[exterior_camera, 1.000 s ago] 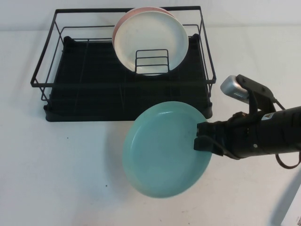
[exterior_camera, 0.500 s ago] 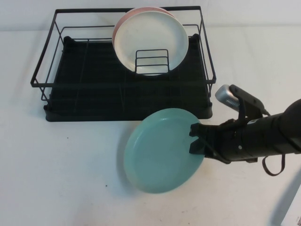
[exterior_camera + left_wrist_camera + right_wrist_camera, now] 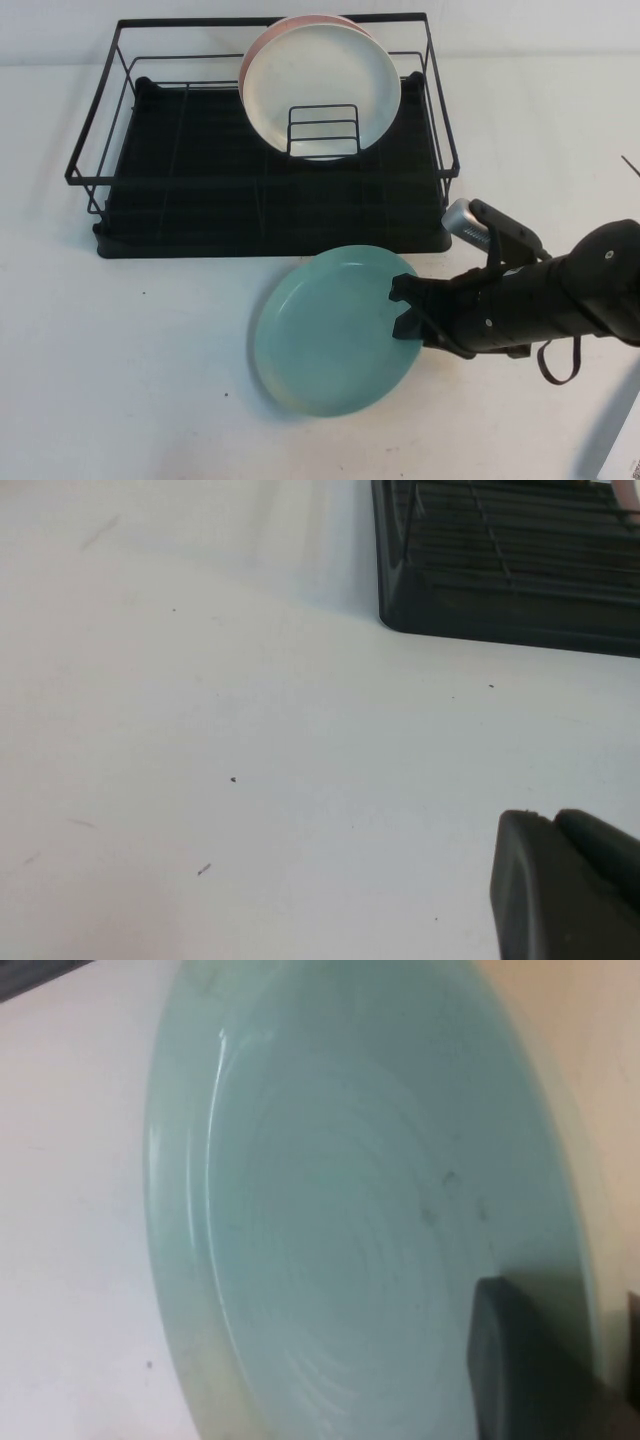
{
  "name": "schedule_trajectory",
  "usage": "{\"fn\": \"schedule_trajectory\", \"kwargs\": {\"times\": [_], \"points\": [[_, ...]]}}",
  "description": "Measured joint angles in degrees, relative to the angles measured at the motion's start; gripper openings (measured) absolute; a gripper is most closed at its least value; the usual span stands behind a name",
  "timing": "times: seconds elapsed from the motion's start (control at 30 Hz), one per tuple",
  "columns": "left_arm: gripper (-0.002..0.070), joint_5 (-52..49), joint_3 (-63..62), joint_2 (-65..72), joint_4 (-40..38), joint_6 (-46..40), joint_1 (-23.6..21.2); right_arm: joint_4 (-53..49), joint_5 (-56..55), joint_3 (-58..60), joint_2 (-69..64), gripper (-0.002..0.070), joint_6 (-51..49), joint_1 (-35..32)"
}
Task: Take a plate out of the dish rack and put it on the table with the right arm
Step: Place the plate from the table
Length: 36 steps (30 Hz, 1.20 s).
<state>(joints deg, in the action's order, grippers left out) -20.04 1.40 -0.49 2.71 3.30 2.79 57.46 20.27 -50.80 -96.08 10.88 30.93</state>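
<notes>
While the right gripper (image 3: 408, 305) clamps its jaws on the plate (image 3: 330, 330) just before the dish rack (image 3: 200, 200) (cream plate (image 3: 320, 90) inside), the left gripper (image 3: 565, 885) hovers over the tabletop (image 3: 120, 360), jaw state unclear.

Bare table (image 3: 130, 370) left of plate (image 3: 325, 335); dish rack (image 3: 265, 205) just behind.

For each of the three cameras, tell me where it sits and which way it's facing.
High: raised on the robot's side, angled down at the table, dish rack and plate; right tool and arm show.
Left wrist: on the left arm, low over the table; left tool tip shows.
Right wrist: faces the plate; one finger shows.
Shared: high and left wrist both see the rack.
</notes>
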Motion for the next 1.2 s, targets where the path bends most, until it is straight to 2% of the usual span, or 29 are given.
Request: {"fn": "schedule_trajectory", "kwargs": {"times": [0.23, 0.4, 0.6, 0.7, 0.8, 0.97, 1.03, 1.13, 1.2], "points": [[-0.0004, 0.0, 0.0, 0.0, 0.0, 0.0, 0.0, 0.0, -0.3, -0.1, -1.0, 0.0088, 0.0, 0.0], [-0.0004, 0.0, 0.0, 0.0, 0.0, 0.0, 0.0, -1.7, -0.9, 0.0, -2.0, 0.0186, 0.2, 0.0], [-0.0004, 0.0, 0.0, 0.0, 0.0, 0.0, 0.0, -2.9, -1.1, 0.0, -2.4, 0.0367, 0.3, 0.0], [-0.0004, 0.0, 0.0, 0.0, 0.0, 0.0, 0.0, -4.0, -1.1, 0.0, -2.4, 0.0418, 0.3, 0.0], [-0.0004, 0.0, 0.0, 0.0, 0.0, 0.0, 0.0, -5.0, -1.1, 0.0, -2.4, 0.0434, 0.3, 0.0], [-0.0004, 0.0, 0.0, 0.0, 0.0, 0.0, 0.0, -9.8, -0.3, 0.0, 1.7, 0.0437, 0.1, 0.1], [-0.0004, 0.0, 0.0, 0.0, 0.0, 0.0, 0.0, -12.4, 0.4, 0.1, 5.1, 0.0414, 0.1, 0.6], [-0.0004, 0.0, 0.0, 0.0, 0.0, 0.0, 0.0, -15.6, 3.0, 0.7, 11.6, 0.0307, 0.1, 1.5], [-0.0004, 0.0, 0.0, 0.0, 0.0, 0.0, 0.0, -17.0, 6.5, 1.0, 16.3, 0.0171, 0.5, 1.8]]}}
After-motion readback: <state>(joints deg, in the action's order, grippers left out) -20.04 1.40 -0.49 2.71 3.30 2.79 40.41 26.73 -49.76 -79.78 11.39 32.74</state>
